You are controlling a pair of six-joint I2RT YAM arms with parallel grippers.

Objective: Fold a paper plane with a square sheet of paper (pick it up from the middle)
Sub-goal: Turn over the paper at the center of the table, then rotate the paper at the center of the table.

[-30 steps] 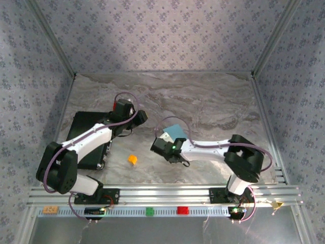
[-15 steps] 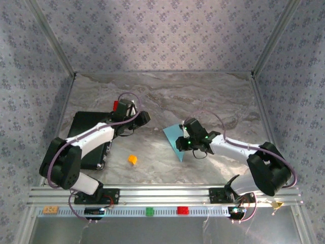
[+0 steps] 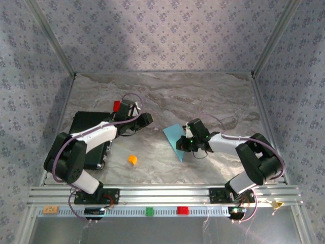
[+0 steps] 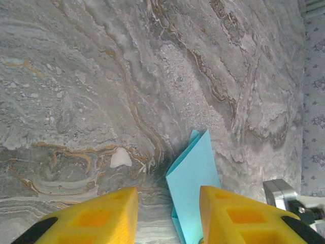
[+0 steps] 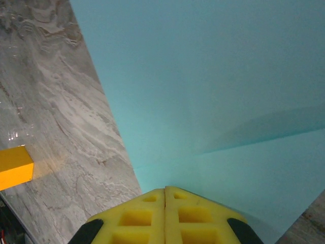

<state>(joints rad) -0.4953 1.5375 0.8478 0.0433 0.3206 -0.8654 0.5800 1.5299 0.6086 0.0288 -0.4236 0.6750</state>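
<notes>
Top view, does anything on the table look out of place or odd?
A small orange block lies loose on the marble table, apart from the folded blue paper; it seems unrelated to folding. Nothing looks spilled or damaged.

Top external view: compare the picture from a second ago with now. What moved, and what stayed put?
The right hand turned nearly in place above the square sheet of paper and closed; it now sits shut over the sheet's right part. The left hand reached slightly right, toward the paper, fingers apart. The orange block and black slab stayed put.
</notes>
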